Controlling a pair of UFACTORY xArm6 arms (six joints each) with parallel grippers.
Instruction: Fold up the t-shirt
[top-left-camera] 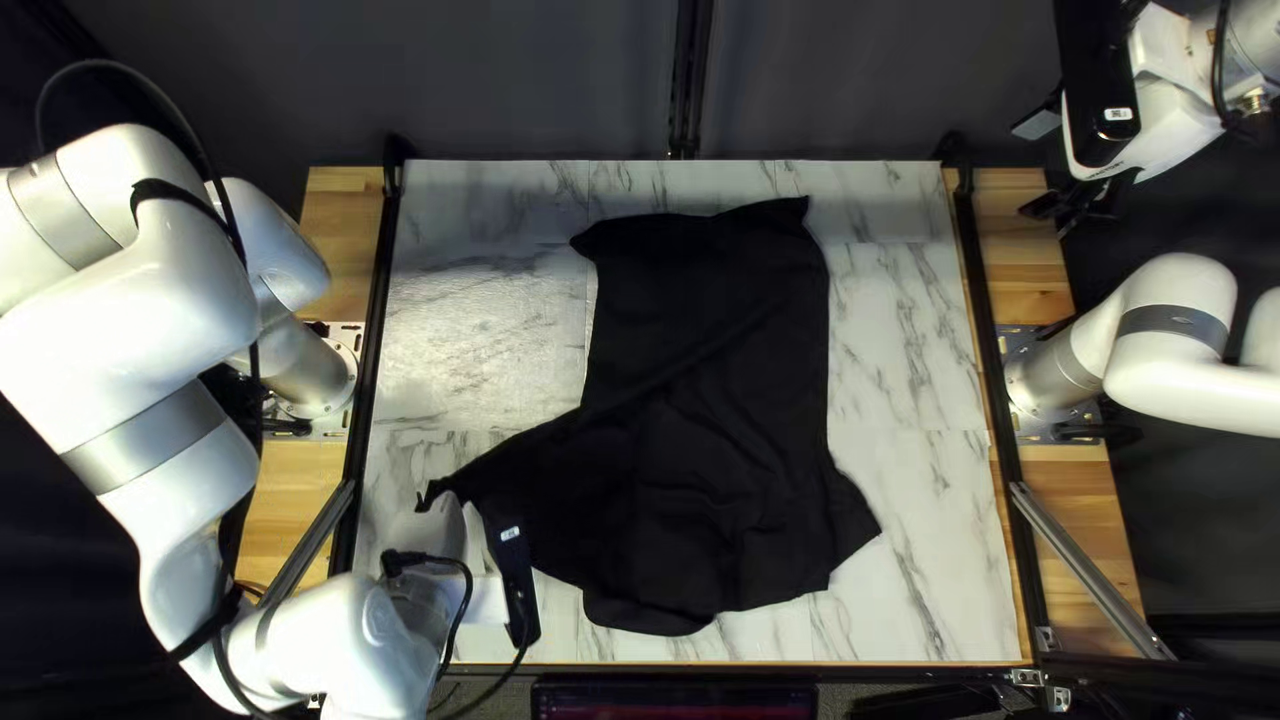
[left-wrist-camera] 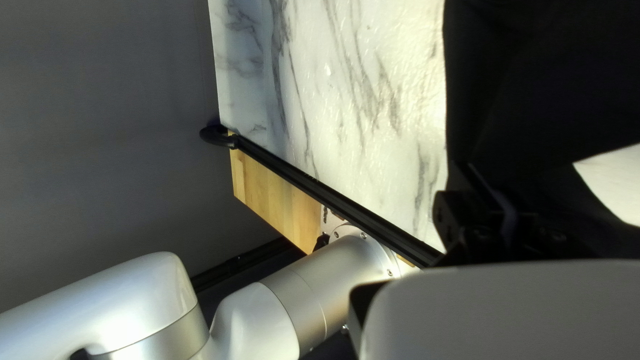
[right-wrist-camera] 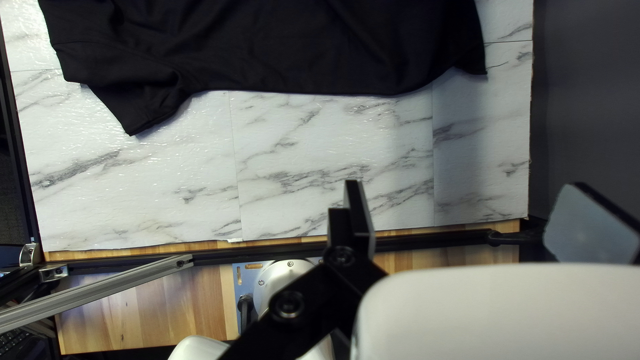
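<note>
Nearest the camera, the left arm reaches over the table's left edge to its near-left part. The marble-patterned table carries the black t-shirt, which lies across its middle, the long axis running from far edge to near edge. One sleeve points toward the near-right corner; the opposite side is drawn out toward the near-left corner. The left gripper is at that drawn-out side and is the nearer of the two, its fingers closed together with the cloth pinched between them. The right gripper, by the table's right edge, has its fingers parted wide, with nothing between them; the shirt lies ahead of it. The next move probably turns on carrying the pinched side inward across the long axis.
</note>
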